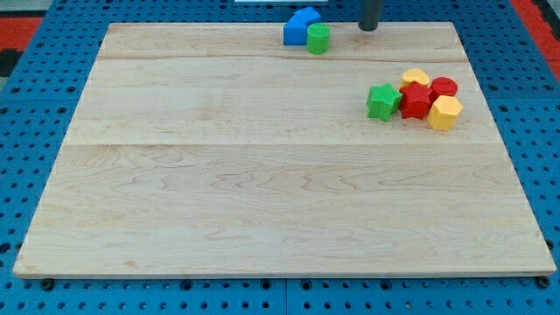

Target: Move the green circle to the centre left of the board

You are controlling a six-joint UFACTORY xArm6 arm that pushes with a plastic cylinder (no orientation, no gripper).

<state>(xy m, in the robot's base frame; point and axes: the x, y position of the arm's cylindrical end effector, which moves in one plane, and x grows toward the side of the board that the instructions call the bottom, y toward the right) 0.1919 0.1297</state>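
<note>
Green circle block (318, 38), touching 1 blue block (300, 26), sits just left of and slightly below the dark rod's bare tip (368, 28), which holds nothing.

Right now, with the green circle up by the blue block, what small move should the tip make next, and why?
Probably a short slide toward the view's left and slightly down, so my tip meets the right side of the green circle. The tip stands apart from it on the view's right near the board's top edge, and the blue block touches the circle's left, so pushing down-left should free it.
</note>
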